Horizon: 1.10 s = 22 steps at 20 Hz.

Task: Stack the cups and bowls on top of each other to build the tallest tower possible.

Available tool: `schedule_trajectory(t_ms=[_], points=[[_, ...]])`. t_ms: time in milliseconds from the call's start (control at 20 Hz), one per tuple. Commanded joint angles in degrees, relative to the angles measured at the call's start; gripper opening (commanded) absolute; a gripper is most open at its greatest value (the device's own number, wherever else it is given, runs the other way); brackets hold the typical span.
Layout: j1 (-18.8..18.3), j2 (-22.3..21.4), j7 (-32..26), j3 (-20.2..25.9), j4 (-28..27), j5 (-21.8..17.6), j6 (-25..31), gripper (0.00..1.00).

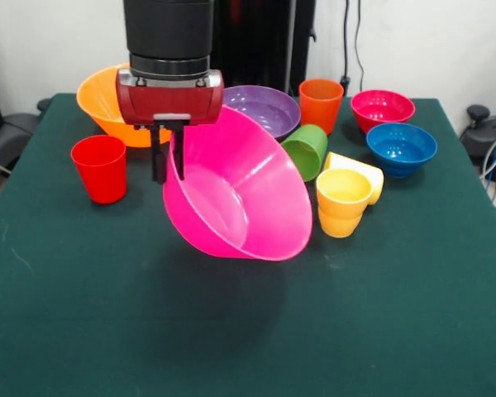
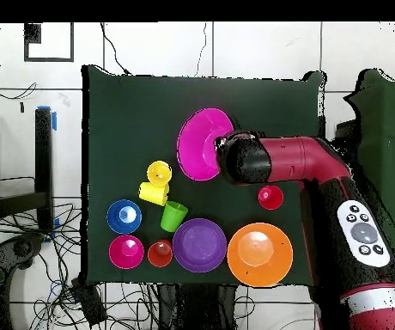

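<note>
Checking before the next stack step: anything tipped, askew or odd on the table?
Yes. The green plastic cup and one yellow plastic cup lie on their sides mid-table, beside the upright yellow cup. The large hot pink flared bowl hangs steeply tilted off the table, its rim pinched by the gripper.

The red and black arm reaches in over the table, wrist slightly off vertical. Its gripper points downward, the two black fingers drawn close together, pinching a pink rim between them.
</note>
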Motion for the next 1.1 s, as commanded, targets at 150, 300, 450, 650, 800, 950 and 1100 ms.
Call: schedule_trajectory(t_ms=[150, 300, 450, 650, 800, 950, 1100], points=[[-0.53, -0.49, -23.00, 7.82, 0.31, -6.44, 7.27, 0.00], [-0.38, -0.46, -24.26, 8.26, -0.68, -7.78, 7.66, 0.00], [-0.13, -0.44, -24.89, 8.35, -1.14, -8.62, 8.16, 0.00], [0.35, -1.37, -25.53, 8.16, -1.60, -9.91, 8.84, 0.00], [0.96, -2.91, -25.58, 8.03, -2.49, -11.04, 9.64, 0.00], [1.54, -4.33, -25.84, 7.91, -3.56, -11.68, 11.39, 0.00], [1.35, -5.42, -25.78, 7.96, -3.96, -11.84, 12.60, 0.00]])
